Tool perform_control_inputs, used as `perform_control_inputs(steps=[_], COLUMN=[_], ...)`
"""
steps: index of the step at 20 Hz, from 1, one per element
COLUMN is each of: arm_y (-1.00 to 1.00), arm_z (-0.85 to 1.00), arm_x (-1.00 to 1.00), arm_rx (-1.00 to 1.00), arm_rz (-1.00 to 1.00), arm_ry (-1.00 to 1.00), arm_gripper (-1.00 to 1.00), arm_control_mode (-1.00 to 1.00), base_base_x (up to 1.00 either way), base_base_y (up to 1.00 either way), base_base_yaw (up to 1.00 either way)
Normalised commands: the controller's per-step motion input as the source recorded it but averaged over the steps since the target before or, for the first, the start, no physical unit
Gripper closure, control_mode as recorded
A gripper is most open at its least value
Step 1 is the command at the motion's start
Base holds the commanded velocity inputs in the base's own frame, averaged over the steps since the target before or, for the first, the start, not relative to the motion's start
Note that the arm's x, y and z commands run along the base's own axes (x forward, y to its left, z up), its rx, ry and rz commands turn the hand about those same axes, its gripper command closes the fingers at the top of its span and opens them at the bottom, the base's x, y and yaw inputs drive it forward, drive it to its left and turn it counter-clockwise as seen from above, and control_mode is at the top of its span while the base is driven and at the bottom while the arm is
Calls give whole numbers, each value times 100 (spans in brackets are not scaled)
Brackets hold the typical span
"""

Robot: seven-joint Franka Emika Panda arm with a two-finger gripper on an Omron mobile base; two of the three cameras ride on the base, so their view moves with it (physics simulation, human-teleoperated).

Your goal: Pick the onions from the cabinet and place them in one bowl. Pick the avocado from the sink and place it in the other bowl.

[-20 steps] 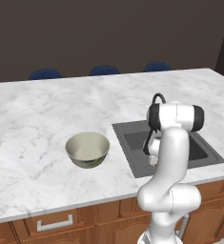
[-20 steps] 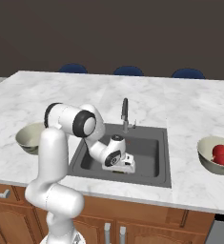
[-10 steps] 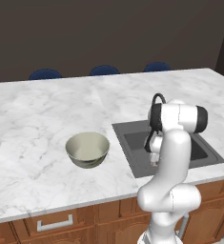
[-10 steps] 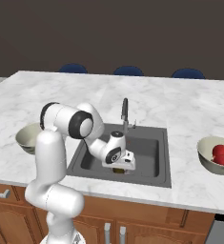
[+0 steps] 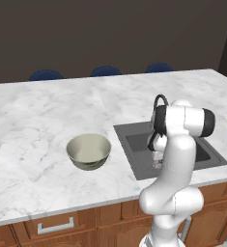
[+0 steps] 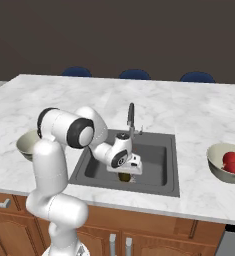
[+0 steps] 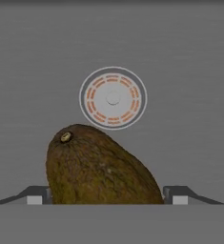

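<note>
Low centre of hand view: gripper (image 7: 104, 200) jaws apart, one each side of avocado (image 7: 96, 167), contact not discernible; avocado on sink (image 6: 161, 155) floor, round drain (image 7: 113, 98) beyond; onions (image 6: 232, 162) in bowl (image 6: 215, 165) at right edge of desk (image 6: 199, 110); other bowl (image 5: 89, 151) left of sink.

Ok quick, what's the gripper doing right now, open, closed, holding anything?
Gripper: down in the sink, jaws open on either side of the avocado, not yet shut on it.
</note>
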Motion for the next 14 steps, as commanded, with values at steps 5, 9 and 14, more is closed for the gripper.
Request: perform_control_inputs(steps=[5,9,14], arm_y=[0,3,15], arm_z=[22,23,28], arm_x=[-3,-15,-10], arm_rx=[0,0,0], arm_rz=[0,0,0], arm_ry=[0,0,0], arm_gripper=[100,100,100], arm_control_mode=[-100,-100,-100], base_base_x=[0,0,0], base_base_y=[0,0,0], base_base_yaw=[0,0,0])
